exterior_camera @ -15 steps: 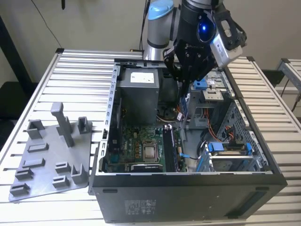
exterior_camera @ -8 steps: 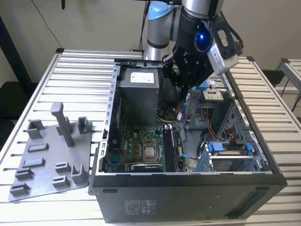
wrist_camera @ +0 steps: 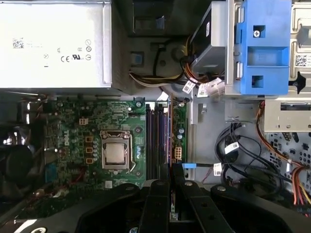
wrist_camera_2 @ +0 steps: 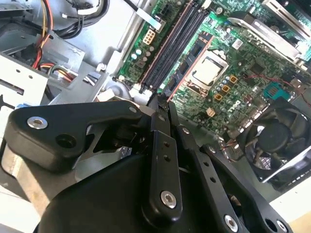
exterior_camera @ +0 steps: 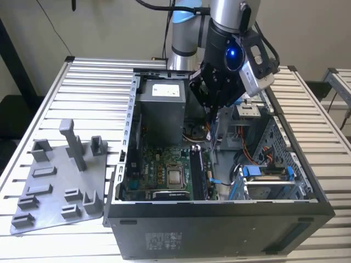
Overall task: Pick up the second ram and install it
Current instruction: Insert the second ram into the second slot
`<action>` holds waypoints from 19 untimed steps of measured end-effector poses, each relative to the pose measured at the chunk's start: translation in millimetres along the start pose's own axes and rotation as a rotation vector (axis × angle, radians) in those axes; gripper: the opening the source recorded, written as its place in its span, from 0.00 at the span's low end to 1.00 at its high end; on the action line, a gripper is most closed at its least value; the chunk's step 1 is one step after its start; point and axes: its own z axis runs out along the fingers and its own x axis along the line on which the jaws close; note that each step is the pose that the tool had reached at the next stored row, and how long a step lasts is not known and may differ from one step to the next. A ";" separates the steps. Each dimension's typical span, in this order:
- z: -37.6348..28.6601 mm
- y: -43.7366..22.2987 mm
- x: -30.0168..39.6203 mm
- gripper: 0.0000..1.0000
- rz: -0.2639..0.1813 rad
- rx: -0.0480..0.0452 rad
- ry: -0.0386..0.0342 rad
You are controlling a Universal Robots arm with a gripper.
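A pale wall (exterior_camera: 109, 27) stands behind the evenly lit slatted metal table (exterior_camera: 93, 87).

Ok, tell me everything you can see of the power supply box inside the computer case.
The power supply is a grey sheet-metal box with a pale printed label on its upward face. It sits level in a corner of the open computer case, against the case wall, with the green motherboard right beside it. Yellow and black wires bunch at its inner side.

The gripper (wrist_camera: 170, 182) hangs between power supply (exterior_camera: 162, 107) and blue drive cage (wrist_camera: 265, 46), loose cables (wrist_camera: 160, 77) crowding the gap.
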 end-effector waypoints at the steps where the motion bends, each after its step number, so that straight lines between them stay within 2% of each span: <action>1: 0.9 -0.1 0.0 0.14 -0.002 -0.0002 -0.0050; 4: 4.2 -0.4 0.3 0.14 -0.003 -0.0004 -0.0183; 7: 9.8 -0.8 3.5 0.14 0.002 -0.0007 -0.0197; 9: 12.8 -1.1 11.5 0.14 0.003 -0.0007 -0.0225; 11: 16.3 -1.2 14.6 0.14 0.004 -0.0006 -0.0228; 15: 23.6 -1.5 15.7 0.14 0.006 -0.0007 -0.0221; 19: 30.2 -3.4 15.8 0.14 0.006 -0.0004 -0.0139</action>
